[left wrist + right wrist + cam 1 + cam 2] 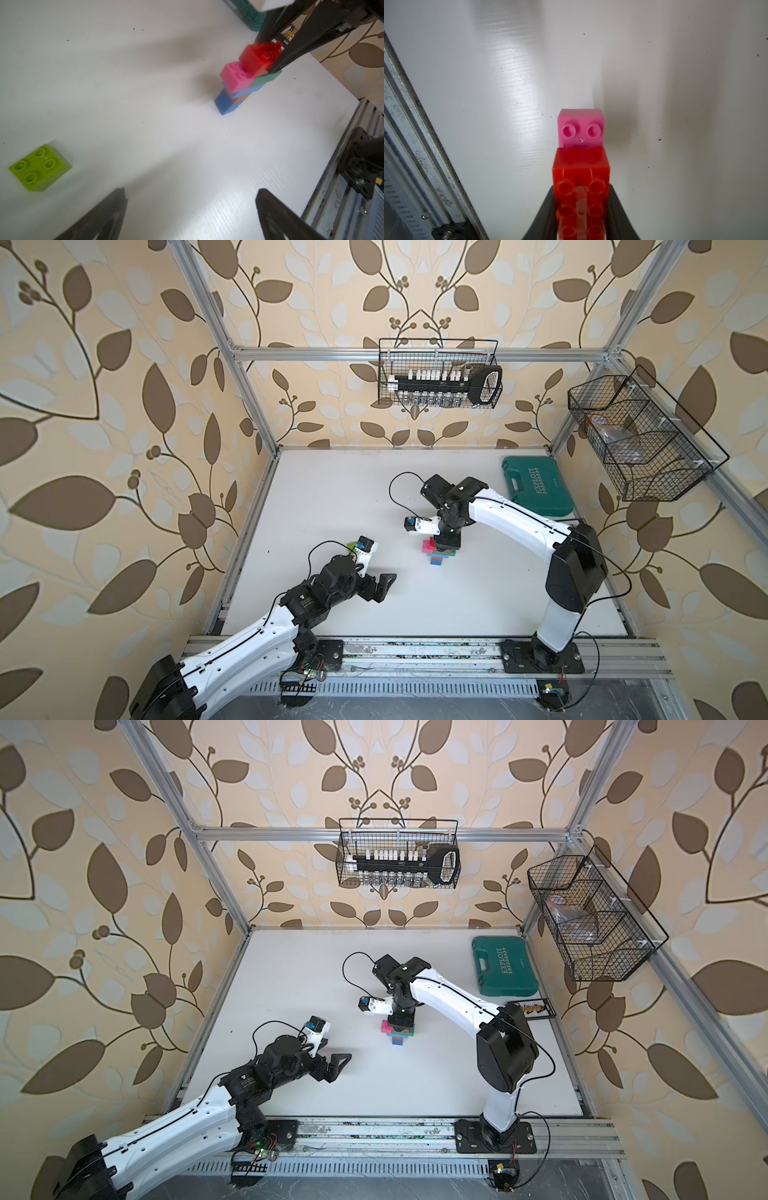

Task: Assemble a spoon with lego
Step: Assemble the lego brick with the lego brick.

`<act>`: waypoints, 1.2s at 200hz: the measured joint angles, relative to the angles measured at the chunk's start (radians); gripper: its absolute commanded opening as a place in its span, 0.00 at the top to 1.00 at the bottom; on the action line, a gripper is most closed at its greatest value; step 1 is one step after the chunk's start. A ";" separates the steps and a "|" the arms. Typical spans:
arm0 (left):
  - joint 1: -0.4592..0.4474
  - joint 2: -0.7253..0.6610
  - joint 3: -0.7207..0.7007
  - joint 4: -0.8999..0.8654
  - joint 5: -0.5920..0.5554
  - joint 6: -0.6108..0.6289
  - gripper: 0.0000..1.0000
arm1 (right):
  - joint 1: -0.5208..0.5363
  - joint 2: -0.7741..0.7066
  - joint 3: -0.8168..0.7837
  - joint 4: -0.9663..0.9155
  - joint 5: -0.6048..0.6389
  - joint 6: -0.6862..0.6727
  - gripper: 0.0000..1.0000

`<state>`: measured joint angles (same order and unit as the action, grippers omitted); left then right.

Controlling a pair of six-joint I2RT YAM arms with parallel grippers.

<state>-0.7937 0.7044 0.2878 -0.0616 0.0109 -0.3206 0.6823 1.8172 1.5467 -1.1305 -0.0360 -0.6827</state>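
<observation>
A lego stack [440, 553] [398, 1033] stands mid-table: blue base [225, 104], brown-orange [239, 99], light-blue [247, 90], green [268, 78], pink [235, 76] and a red brick [257, 58] on top. My right gripper [581, 187] [446, 545] comes down from above, shut on the red brick [580, 166]. The pink brick [581, 126] sticks out from under it. A lime brick [40, 167] lies apart on the table, beside my left wrist [352, 546]. My left gripper [191, 193] [384, 583] stands open and empty, left of the stack.
A teal tool case [536, 485] [505, 967] lies at the back right, with a small black tray [532, 1009] near it. Wire baskets [438, 373] [640, 435] hang on the walls. An aluminium rail [415, 651] runs along the table's front edge.
</observation>
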 measured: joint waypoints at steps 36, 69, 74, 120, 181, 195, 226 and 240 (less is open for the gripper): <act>0.000 -0.008 0.000 -0.023 -0.011 0.000 0.01 | 0.000 0.011 0.015 -0.011 -0.002 0.008 1.00; 0.000 -0.019 0.000 -0.027 -0.013 0.000 0.01 | 0.000 0.012 0.016 -0.013 -0.008 0.009 1.00; 0.000 -0.020 0.000 -0.027 -0.013 0.000 0.01 | 0.000 0.012 0.016 -0.013 -0.008 0.009 1.00; 0.000 -0.020 0.000 -0.042 -0.027 0.000 0.01 | 0.006 0.015 0.019 -0.014 0.004 0.010 1.00; 0.000 -0.020 0.000 -0.046 -0.035 0.000 0.01 | 0.017 0.015 0.019 -0.014 0.032 0.010 1.00; 0.000 -0.021 0.000 -0.048 -0.035 0.000 0.01 | 0.018 0.015 0.021 -0.016 0.034 0.010 1.00; 0.000 -0.029 0.000 -0.048 -0.036 0.000 0.01 | 0.015 0.015 0.023 -0.018 0.024 0.010 1.00; 0.000 -0.031 0.000 -0.048 -0.036 0.000 0.01 | 0.011 0.015 0.026 -0.022 0.019 0.010 1.00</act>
<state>-0.7937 0.6739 0.2878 -0.1093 -0.0250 -0.3206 0.6933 1.8324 1.5723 -1.1522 -0.0174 -0.6727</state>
